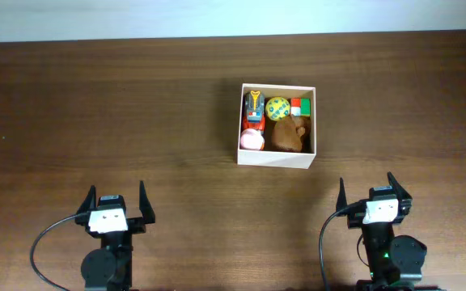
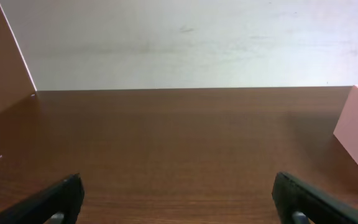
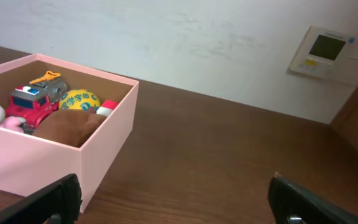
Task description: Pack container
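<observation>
Container [image 1: 275,158] lies forward-left of right end effector [image 1: 366,184], which is nearer than left end effector [image 1: 117,191]; both stand open and empty.

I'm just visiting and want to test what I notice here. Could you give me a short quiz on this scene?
1. True or false: the yellow ball lies outside the container.
2. Both arms' jaws are: A open and empty; B shut on a toy; C inside the container.
3. What colour is the plush toy beside the toy truck?
Key: 1 false; 2 A; 3 brown.
</observation>
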